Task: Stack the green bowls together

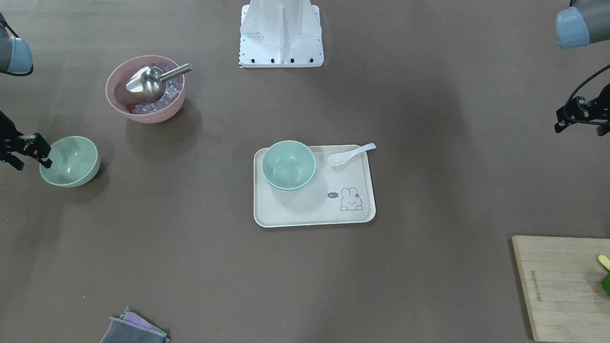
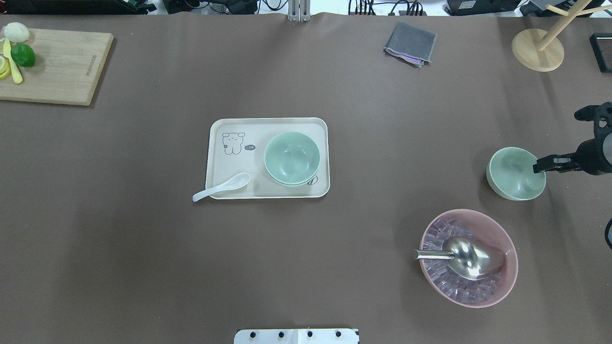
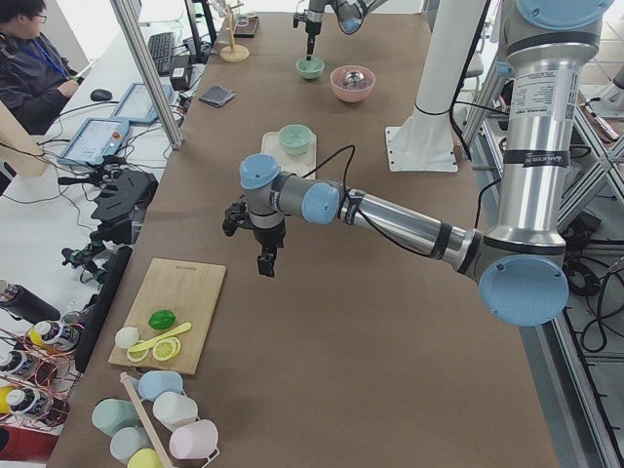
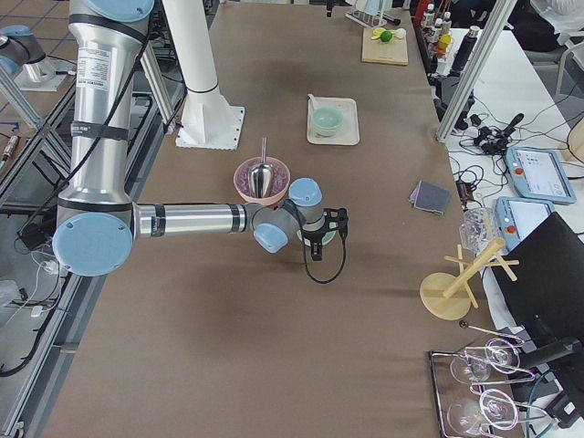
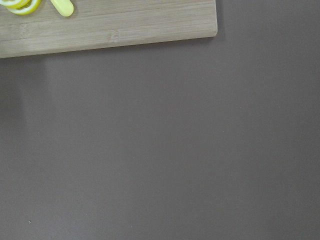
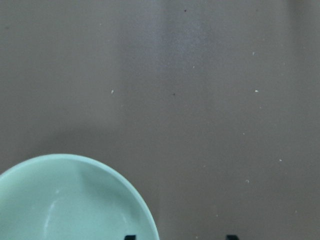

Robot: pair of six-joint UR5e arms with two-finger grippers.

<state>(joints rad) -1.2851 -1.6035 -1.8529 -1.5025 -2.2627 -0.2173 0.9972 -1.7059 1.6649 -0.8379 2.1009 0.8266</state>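
Observation:
Two green bowls (image 1: 288,164) sit nested on the right half of a cream tray (image 2: 277,192); they also show in the overhead view (image 2: 291,157). A third green bowl (image 2: 514,174) stands alone on the table on my right side, also seen in the front view (image 1: 69,162). My right gripper (image 2: 550,165) is open and straddles this bowl's outer rim. In the right wrist view one fingertip (image 6: 130,237) is inside the bowl (image 6: 65,205) and the other is outside. My left gripper (image 1: 580,125) hangs open and empty over bare table, far from the bowls.
A white spoon (image 2: 222,186) lies on the tray's edge. A pink bowl (image 2: 509,267) with ice and a metal scoop (image 2: 466,255) stands near the lone bowl. A cutting board (image 2: 52,67) with fruit, a grey cloth (image 2: 410,44) and a wooden stand (image 2: 538,50) line the far side.

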